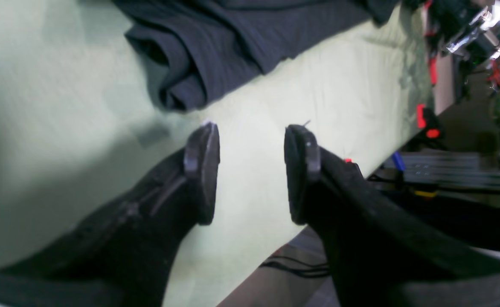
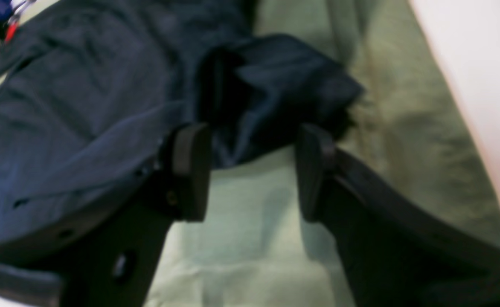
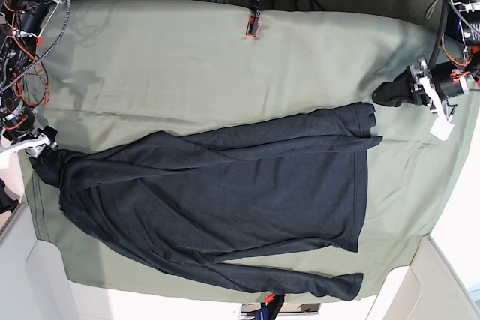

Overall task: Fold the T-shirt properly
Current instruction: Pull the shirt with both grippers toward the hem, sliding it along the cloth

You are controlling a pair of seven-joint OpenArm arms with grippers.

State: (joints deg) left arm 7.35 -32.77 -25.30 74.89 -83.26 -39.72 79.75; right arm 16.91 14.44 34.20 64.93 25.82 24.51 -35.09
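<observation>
The T-shirt (image 3: 225, 200), dark navy with long sleeves, lies spread across the sage-green cloth (image 3: 187, 65). One sleeve runs along the near edge. My left gripper (image 3: 382, 95) hovers just past the shirt's far right corner (image 3: 369, 116). In the left wrist view the left gripper (image 1: 252, 132) is open over bare cloth, with the folded shirt edge (image 1: 199, 55) a little beyond its tips. My right gripper (image 3: 41, 149) is at the shirt's left end. In the right wrist view the right gripper (image 2: 252, 132) stands open, and a bunched part of the shirt (image 2: 275, 94) lies right at its fingertips.
A red and black clamp (image 3: 253, 26) grips the cloth at the table's far edge. Wires and electronics (image 3: 22, 5) crowd the far left corner. More clamps (image 1: 425, 119) mark the table edge close to the left gripper. A white surface (image 2: 480, 85) borders the right arm's side.
</observation>
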